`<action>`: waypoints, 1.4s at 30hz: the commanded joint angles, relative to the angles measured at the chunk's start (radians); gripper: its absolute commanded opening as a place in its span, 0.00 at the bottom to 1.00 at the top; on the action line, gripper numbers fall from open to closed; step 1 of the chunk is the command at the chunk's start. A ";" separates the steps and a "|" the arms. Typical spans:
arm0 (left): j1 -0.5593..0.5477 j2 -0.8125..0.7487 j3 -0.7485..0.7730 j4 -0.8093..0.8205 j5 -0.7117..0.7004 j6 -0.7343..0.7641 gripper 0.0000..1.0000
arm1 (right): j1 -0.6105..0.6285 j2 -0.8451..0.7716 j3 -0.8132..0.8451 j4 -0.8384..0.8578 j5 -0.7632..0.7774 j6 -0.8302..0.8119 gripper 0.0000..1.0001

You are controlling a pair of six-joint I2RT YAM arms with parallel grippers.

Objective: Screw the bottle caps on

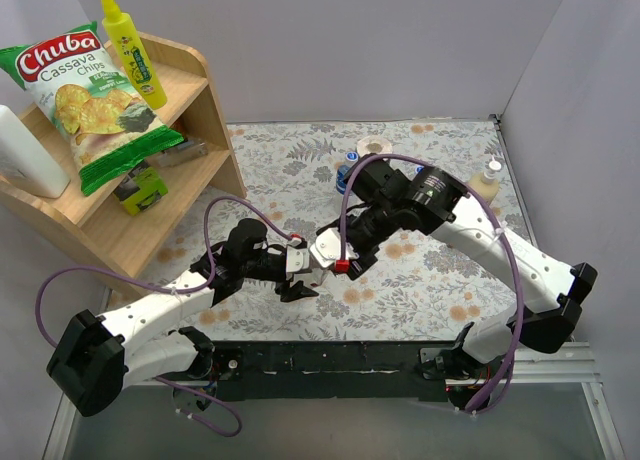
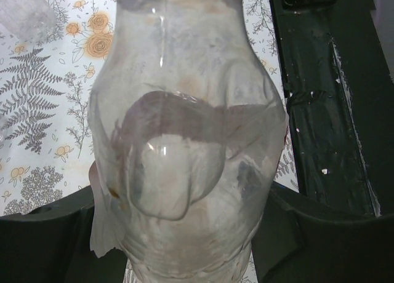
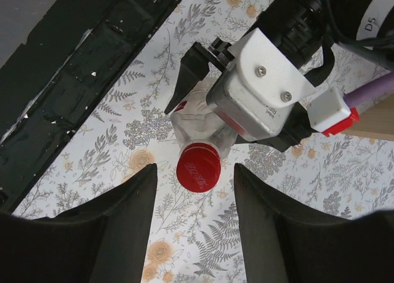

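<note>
Above the desk's near middle: red bottle cap (image 3: 198, 166) sits on the neck of a crumpled clear plastic bottle (image 2: 184, 141).
Left hand (image 2: 178, 234): clamped on the bottle's body, neck aimed at the other arm.
Right hand (image 3: 194, 172): fingers spread either side of the cap, gaps showing.
Desk (image 1: 430, 280): floral cover.
Far left: wooden shelf (image 1: 205, 110) with Chuba cassava chips bag (image 1: 90, 100), yellow squeeze bottle (image 1: 135, 52).

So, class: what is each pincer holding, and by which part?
Left pincer grips the clear bottle around its crumpled body; right pincer holds nothing, its fingers flanking the red cap without touching.
</note>
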 commanded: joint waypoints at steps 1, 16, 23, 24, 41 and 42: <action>0.005 -0.016 0.040 -0.007 0.029 0.013 0.00 | 0.020 -0.008 -0.010 -0.015 0.014 -0.042 0.57; 0.005 -0.023 0.037 0.008 0.029 0.013 0.00 | 0.024 0.013 -0.036 -0.018 0.062 -0.058 0.44; 0.005 -0.018 0.037 0.026 0.026 0.004 0.00 | 0.024 0.015 -0.038 -0.020 0.068 -0.064 0.40; 0.005 -0.016 0.037 0.032 0.022 -0.002 0.00 | 0.024 0.018 -0.038 -0.020 0.074 -0.062 0.37; -0.002 -0.096 -0.069 0.457 -0.276 -0.282 0.00 | -0.088 0.229 0.036 0.020 -0.021 0.689 0.18; -0.002 -0.098 -0.073 0.477 -0.280 -0.280 0.00 | -0.101 0.240 0.028 0.022 -0.041 0.703 0.18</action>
